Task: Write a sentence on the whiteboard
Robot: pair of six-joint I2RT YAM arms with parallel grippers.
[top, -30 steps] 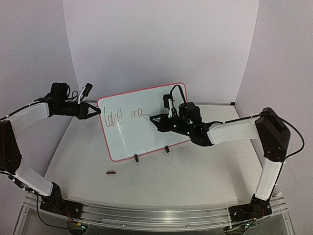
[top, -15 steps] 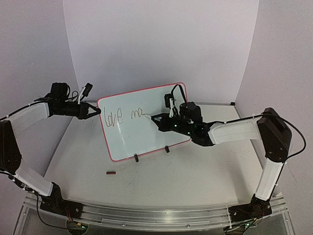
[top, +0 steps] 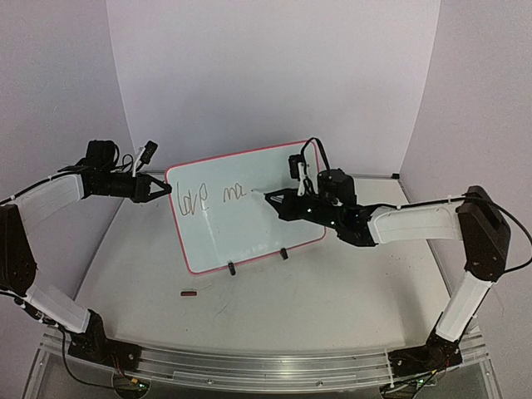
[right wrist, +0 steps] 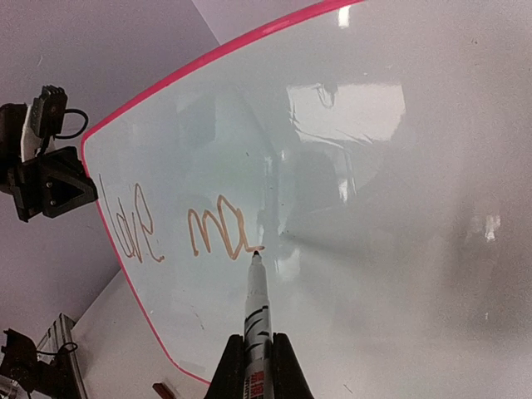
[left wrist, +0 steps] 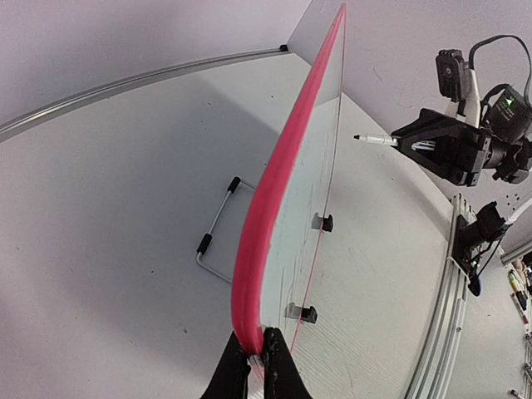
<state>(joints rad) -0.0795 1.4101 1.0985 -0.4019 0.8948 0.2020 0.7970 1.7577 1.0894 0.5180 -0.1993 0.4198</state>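
The whiteboard [top: 249, 234] stands tilted on the table, framed in red-pink. The sentence [top: 212, 198] reads "love ma" in thin strokes; it also shows in the right wrist view [right wrist: 191, 234]. My left gripper [top: 166, 189] is shut on the board's upper left frame corner, seen edge-on in the left wrist view [left wrist: 258, 356]. My right gripper [top: 281, 201] is shut on a white marker [right wrist: 256, 307]. The marker's black tip [right wrist: 254, 256] is at the end of the tail of the "a". I cannot tell whether it touches the surface.
Two black clip feet [top: 231, 268] [top: 283, 253] hold the board's lower edge. A wire stand [left wrist: 218, 224] lies behind the board. A small red-brown piece [top: 189, 293] lies on the table in front. A metal rail [top: 249, 366] runs along the near edge.
My right arm has shifted to the right and drawn back, and the marker tip sits slightly higher, at the end of the "a" tail. The left gripper and the board have not moved.
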